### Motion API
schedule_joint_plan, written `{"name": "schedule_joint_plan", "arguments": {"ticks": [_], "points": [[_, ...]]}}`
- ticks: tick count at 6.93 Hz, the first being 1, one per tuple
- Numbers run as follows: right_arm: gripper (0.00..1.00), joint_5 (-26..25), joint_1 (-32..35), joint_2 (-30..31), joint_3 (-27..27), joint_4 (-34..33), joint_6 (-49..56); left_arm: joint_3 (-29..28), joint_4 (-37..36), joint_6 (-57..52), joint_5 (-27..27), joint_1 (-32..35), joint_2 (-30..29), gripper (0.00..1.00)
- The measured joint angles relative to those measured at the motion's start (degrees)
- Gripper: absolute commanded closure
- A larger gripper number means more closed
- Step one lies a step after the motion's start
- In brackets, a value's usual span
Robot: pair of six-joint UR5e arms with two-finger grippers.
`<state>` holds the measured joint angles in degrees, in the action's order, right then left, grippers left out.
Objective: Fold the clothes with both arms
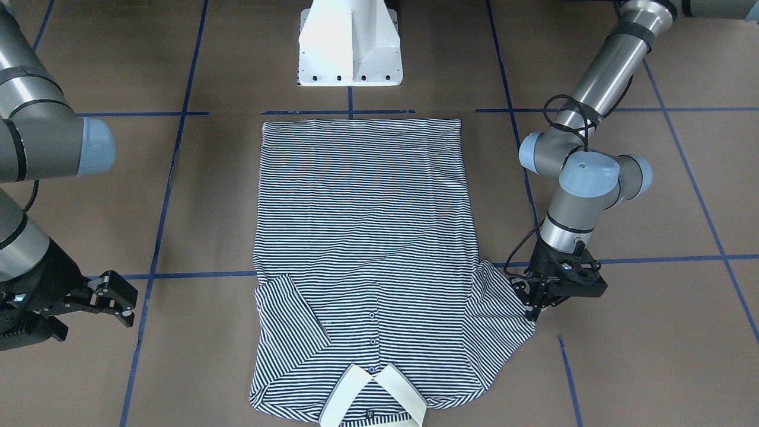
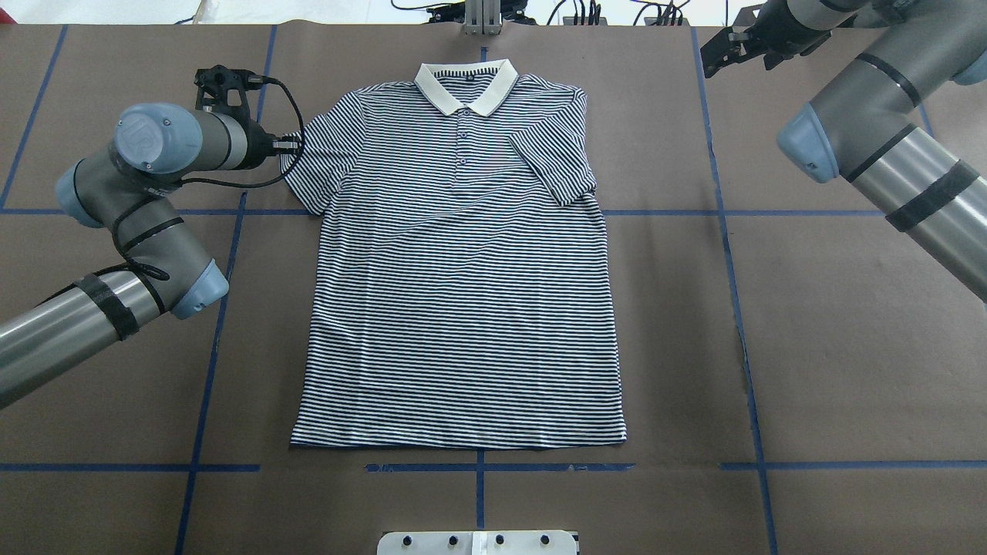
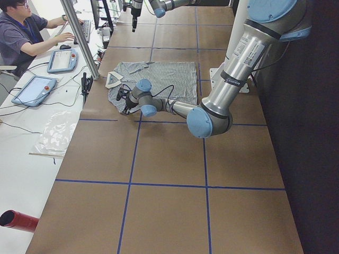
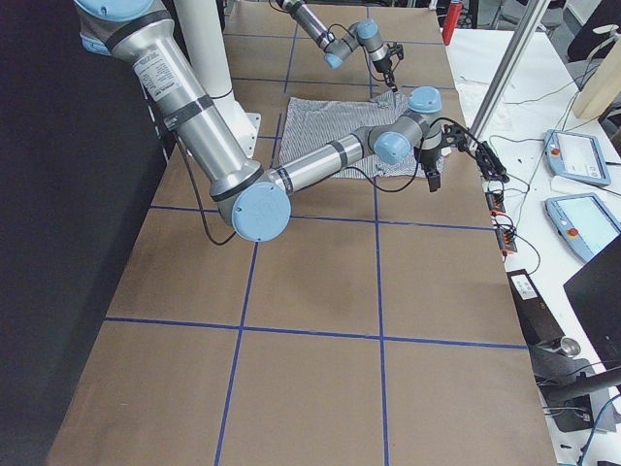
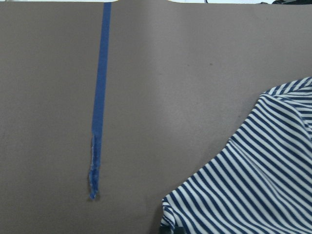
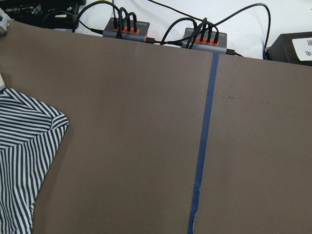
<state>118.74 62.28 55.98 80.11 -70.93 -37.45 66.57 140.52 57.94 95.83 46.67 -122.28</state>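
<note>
Navy-striped shirt (image 2: 463, 270), sleeve (image 1: 501, 305) beside left jaws

A robotics lab: a left arm (image 2: 154, 139) and a right arm (image 2: 917, 173) work over a tabletop (image 2: 848, 347) papered brown and gridded with blue tape (image 2: 208, 370), with a white pedestal (image 1: 350, 44) at its edge. Alongside, a person (image 3: 21, 32) sits at a white desk (image 3: 26, 143) with two pendants (image 3: 34, 90) lying on it. Cabled hubs (image 6: 129, 29) line the tabletop's far edge.

I see thin navy-and-white stripes on the short-sleeved polo shirt (image 2: 463, 293), its collar (image 2: 433, 91) plain cream. The table's paper cover (image 2: 848, 347) is brown, crossed by blue tape lines (image 2: 771, 213).
</note>
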Motion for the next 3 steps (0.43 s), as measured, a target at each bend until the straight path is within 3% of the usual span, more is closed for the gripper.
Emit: {"name": "schedule_joint_plan", "arguments": {"ticks": [3], "points": [[0.0, -0.1, 0.0, 0.0, 0.0, 0.0, -0.3, 2.3, -11.1, 2.4, 0.0, -0.6, -6.5, 1.0]]}}
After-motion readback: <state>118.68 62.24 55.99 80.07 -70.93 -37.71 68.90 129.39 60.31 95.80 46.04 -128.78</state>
